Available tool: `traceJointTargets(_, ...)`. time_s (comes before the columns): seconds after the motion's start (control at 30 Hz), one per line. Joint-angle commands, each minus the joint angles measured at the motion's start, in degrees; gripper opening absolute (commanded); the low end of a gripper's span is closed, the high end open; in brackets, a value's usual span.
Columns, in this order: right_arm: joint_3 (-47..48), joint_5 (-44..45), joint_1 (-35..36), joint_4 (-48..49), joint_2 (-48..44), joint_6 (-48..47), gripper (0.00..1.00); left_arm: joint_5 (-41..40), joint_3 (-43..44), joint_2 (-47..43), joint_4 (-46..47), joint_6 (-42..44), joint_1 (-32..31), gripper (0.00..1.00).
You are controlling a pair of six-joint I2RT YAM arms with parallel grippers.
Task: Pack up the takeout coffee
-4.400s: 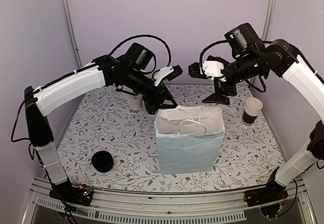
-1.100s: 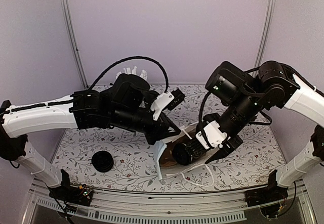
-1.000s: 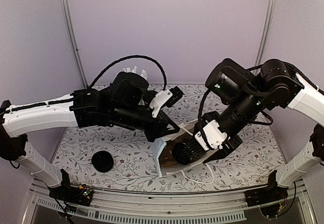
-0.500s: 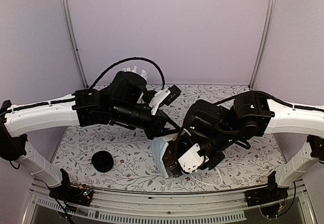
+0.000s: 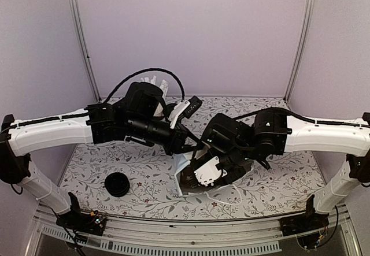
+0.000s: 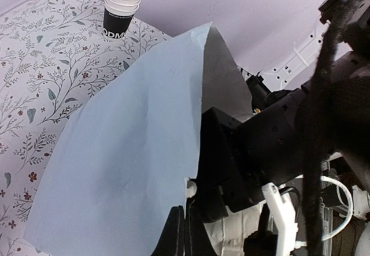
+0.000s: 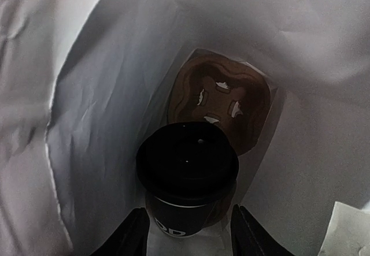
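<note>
Takeout coffee (image 7: 188,172) sat inside the bag (image 6: 133,152), with the right gripper (image 7: 189,226) straddling it, not yet holding it. Left gripper (image 6: 184,233) clamped the bag's rim. Next move: close the right gripper on the cup without toppling it.

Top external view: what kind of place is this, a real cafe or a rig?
Most likely a lab test cell staged for coffee packing: plain lilac walls with metal posts close in a floral-covered table holding a white paper bag, a cup stack and loose lids.
</note>
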Motion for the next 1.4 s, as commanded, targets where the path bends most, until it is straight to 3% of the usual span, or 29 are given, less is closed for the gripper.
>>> traceJointTargets(0.0, -1.4, 1.0, -2.1, 2.8, 1.8, -0.6, 0.54, 2.6, -1.5, -1.6, 1.4, -0.5, 2.1, 0.0)
traceJointTargets(0.37, -3.8, 1.6, -5.3, 6.0, 5.5, 1.2, 0.87, 6.6, -2.9, -0.8, 4.3, -1.3, 5.0, 0.0)
traceJointTargets(0.63, -3.2, -1.7, -7.7, 6.7, 10.6, 1.9, 0.94, 9.9, -4.6, 0.5, 8.0, -2.6, 7.1, 0.0)
traceJointTargets(0.87, -2.3, -1.9, -10.3, 8.6, 15.2, 4.6, 0.94, 10.9, -4.6, 0.8, 8.5, -2.7, 7.6, 0.0)
traceJointTargets(1.13, 2.1, -4.5, -10.5, 6.1, 13.7, 6.7, 0.66, 10.5, -4.6, 0.7, 8.4, -2.8, 8.1, 0.0)
traceJointTargets(1.37, 9.4, -10.0, -10.5, 0.0, 9.3, 7.0, 0.6, 8.5, -3.9, -0.3, 7.1, -2.1, 9.2, 0.0)
